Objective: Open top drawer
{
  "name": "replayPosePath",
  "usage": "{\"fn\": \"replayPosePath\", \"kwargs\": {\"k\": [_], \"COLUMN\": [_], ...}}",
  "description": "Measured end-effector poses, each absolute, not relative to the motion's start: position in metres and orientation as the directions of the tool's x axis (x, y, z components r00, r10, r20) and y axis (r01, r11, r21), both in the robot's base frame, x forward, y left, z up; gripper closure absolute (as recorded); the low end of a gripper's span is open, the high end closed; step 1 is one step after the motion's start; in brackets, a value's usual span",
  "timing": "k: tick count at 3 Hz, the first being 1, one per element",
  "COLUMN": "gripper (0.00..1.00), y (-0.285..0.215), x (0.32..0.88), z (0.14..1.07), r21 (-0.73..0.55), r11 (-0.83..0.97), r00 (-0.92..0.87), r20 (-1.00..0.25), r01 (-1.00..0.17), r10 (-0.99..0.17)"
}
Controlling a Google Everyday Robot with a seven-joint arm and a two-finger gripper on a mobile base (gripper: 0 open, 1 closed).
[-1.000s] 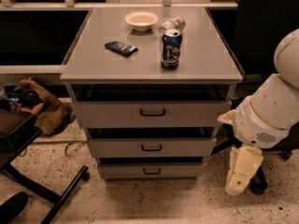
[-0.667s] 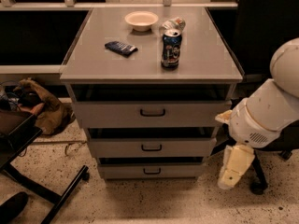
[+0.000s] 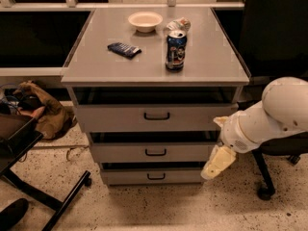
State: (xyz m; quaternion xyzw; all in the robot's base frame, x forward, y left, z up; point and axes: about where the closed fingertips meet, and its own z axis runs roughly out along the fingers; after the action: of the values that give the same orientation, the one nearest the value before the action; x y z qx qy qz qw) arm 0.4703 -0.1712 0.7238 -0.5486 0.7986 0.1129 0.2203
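Top drawer [image 3: 115,118] sits just under the grey tabletop [image 3: 96,69], the uppermost and widest of three light grey fronts, with a dark gap showing above it and its small dark loop handle [image 3: 157,115] at centre. The pincer [image 3: 219,161] hangs low off the cabinet's right front corner, cream-coloured and angled down and leftward, level with the middle drawer [image 3: 115,153] and bottom drawer [image 3: 125,177]. It is below and well to the right of that handle and touches nothing I can see. The pincer is wide apart. On the tabletop stand a blue soda can [image 3: 175,50], a pale bowl [image 3: 145,20] and a dark snack packet [image 3: 124,50].
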Motion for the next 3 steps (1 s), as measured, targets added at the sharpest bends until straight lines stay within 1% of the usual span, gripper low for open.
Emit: {"fn": "replayPosePath", "kwargs": {"k": [1, 2, 3], "gripper": [0.0, 0.0, 0.0], "y": [-0.1537, -0.1536, -0.1534], "x": [0.506, 0.5157, 0.5159], "z": [0.711, 0.7138, 0.7136], "r21": [-0.134, -0.163, -0.163], "r11": [0.403, 0.419, 0.418], "r00": [-0.271, -0.265, -0.264], "r20": [-0.55, -0.562, -0.562], "r01": [-0.905, -0.893, -0.893], "r10": [-0.79, -0.784, -0.784]}}
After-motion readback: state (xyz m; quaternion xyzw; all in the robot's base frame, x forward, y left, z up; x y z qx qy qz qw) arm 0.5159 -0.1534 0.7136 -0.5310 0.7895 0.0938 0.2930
